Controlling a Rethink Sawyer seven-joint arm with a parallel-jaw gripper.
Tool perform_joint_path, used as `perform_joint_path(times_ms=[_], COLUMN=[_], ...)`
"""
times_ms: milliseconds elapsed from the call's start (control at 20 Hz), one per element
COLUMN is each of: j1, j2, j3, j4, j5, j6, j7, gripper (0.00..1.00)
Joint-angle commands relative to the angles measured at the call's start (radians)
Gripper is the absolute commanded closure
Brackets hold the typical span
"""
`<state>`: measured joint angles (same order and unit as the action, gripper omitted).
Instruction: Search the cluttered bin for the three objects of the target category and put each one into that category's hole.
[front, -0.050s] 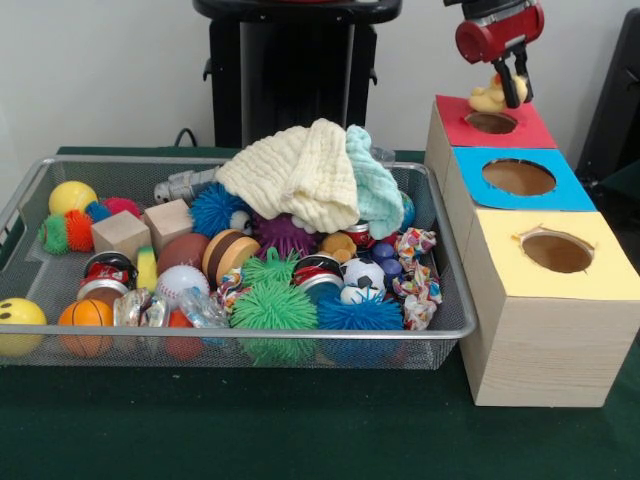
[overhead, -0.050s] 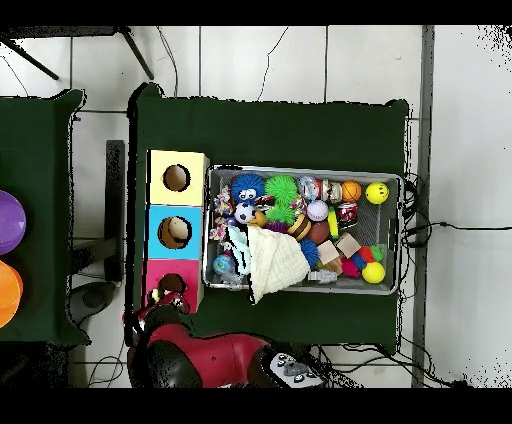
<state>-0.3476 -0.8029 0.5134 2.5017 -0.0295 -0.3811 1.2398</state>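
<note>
We saw the claw (front, -0.050s: 510, 88) closed on a yellow rubber duck (front, -0.050s: 488, 97), held just above the hole (front, -0.050s: 491, 122) in the red-topped box (front, -0.050s: 525, 128). The wire bin (front, -0.050s: 452, 290) beside the boxes sat heaped with balls, blocks and cloths on the green tabletop (front, -0.050s: 250, 430).

Your front view sits low and close across the table, facing the wire bin (front, -0.050s: 440, 330) and the three-hole box (front, -0.050s: 545, 330). Your overhead view looks straight down from high up, taking in the whole green table (overhead, -0.050s: 270, 130) and surrounding floor. Both share bin (overhead, -0.050s: 305, 172) and box (overhead, -0.050s: 155, 232).
</note>
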Motion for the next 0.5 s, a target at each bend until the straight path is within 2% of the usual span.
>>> perform_joint_path(times_ms=[50,500], j1=[0.027,0.036], j2=[0.023,0.012], j3=[-0.054,-0.071], j4=[-0.158,-0.167], j5=[-0.007,-0.011], j6=[-0.13,-0.103], j7=[0.238,0.212], gripper=[1.0,1.0])
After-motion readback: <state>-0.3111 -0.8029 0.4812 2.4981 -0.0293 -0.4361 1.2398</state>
